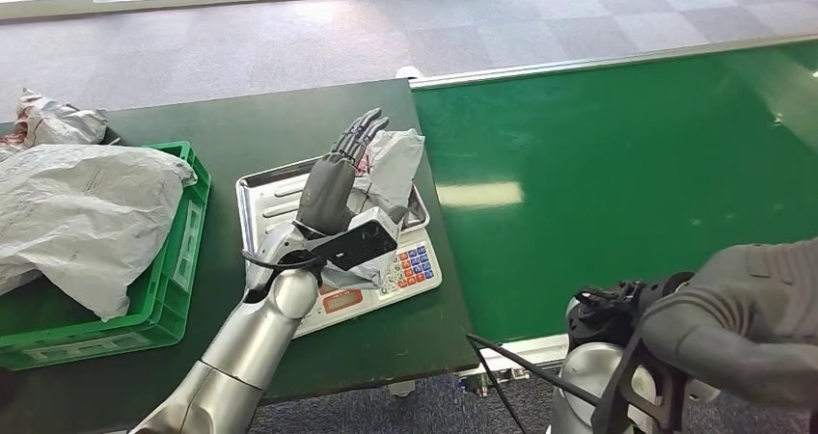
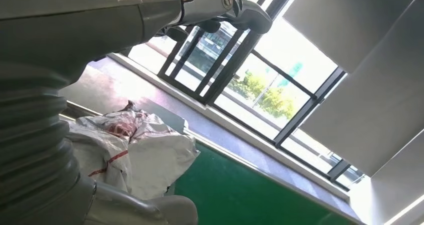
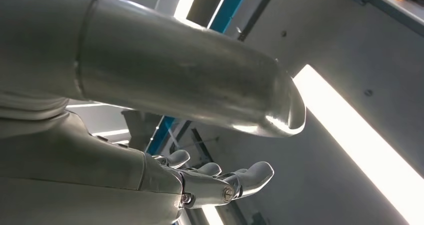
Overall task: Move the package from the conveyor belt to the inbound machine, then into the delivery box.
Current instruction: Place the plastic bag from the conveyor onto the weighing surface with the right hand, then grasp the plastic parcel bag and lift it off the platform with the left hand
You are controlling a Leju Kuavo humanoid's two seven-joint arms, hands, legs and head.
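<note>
Head view: a dark green table (image 1: 386, 347) abuts a bright green conveyor belt (image 1: 617, 183) on grey carpet. The left hand (image 1: 338, 178) is extended, fingers straight and apart, holding nothing, just beside the crumpled grey plastic package (image 1: 395, 159) on the steel-trayed weighing scale (image 1: 265, 188).

Left wrist view: the package (image 2: 135, 150) lies below large windows (image 2: 250, 70).

Right wrist view: the right hand (image 3: 210, 180) is open and empty.

The package (image 1: 394, 169) sits on the scale (image 1: 333, 241) right by my left hand (image 1: 338, 178). The crate (image 1: 164, 289) with bags is left of the scale on the same surface (image 1: 260, 116); the conveyor belt (image 1: 617, 174) runs along the right.
</note>
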